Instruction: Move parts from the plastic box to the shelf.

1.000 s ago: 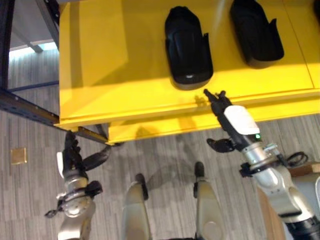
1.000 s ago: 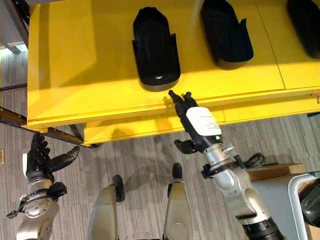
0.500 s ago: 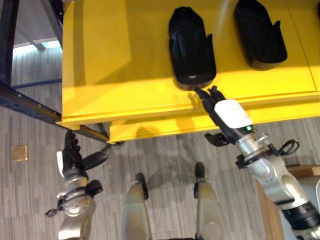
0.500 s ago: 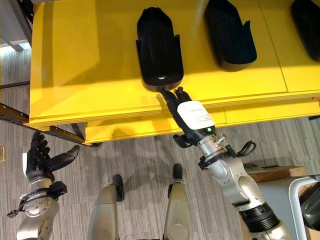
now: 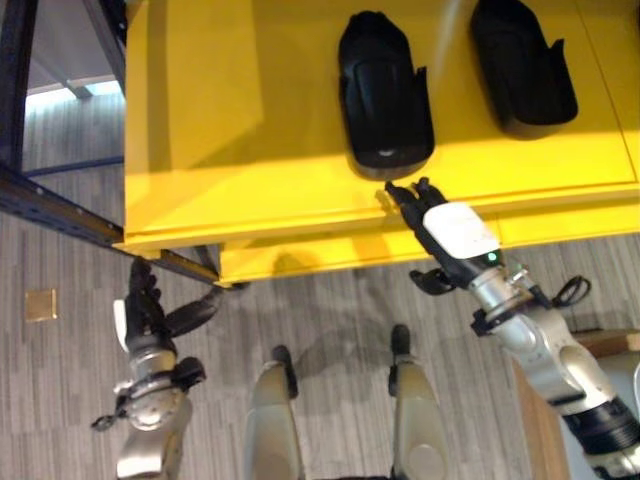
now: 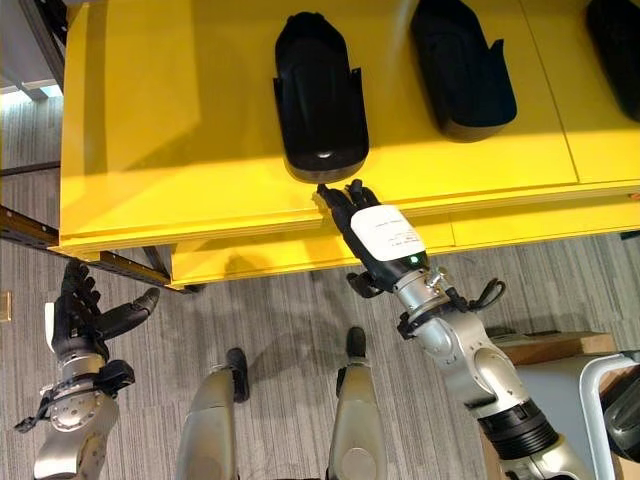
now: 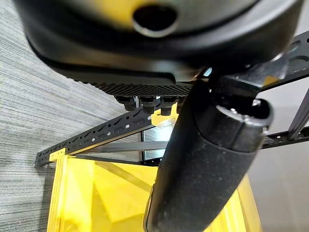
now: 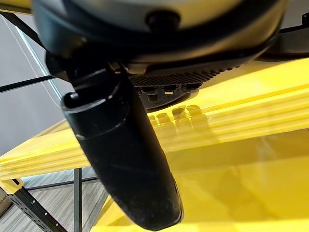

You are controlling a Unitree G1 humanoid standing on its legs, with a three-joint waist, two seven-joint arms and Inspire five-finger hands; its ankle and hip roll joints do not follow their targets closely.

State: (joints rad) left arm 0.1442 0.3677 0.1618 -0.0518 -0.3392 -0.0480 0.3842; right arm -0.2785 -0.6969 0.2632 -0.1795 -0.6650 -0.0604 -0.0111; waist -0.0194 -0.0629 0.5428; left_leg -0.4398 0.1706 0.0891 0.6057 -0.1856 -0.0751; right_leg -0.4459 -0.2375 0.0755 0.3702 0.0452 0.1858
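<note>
Black moulded plastic parts rest on the flat yellow metal shelf (image 5: 250,120): in the left eye view, one long scoop-shaped part (image 5: 385,90) lies at 12 o'clock, and a second black part of the same shape (image 5: 522,65) lies near it at 1 o'clock, the two apart. The right hand (image 5: 455,235), dark with a white back cover, reaches up from 4 o'clock with straight fingers, their tips at the shelf's front edge just below the nearer part and holding nothing. The left hand (image 5: 145,315) hangs at 8 o'clock over the grey striped floor (image 5: 60,400), fingers straight, thumb spread, empty. A dark perforated steel rail (image 5: 50,205) runs below the shelf at 9 o'clock.

In the right eye view the same scoop-shaped part (image 6: 320,95) sits at 12 o'clock, the second (image 6: 462,65) at 1 o'clock, and a third black part (image 6: 615,40) shows at the 2 o'clock edge. The right hand's fingertips (image 6: 335,200) lie at the shelf lip, just short of the part.

From the left wrist view, the left hand's thumb (image 7: 207,164) stands out, with short straight fingers (image 7: 145,100) against the perforated rail (image 7: 96,137).

From the right wrist view, the right thumb (image 8: 125,154) stands apart from straight fingers (image 8: 169,94) above the yellow shelf edge (image 8: 241,116).
</note>
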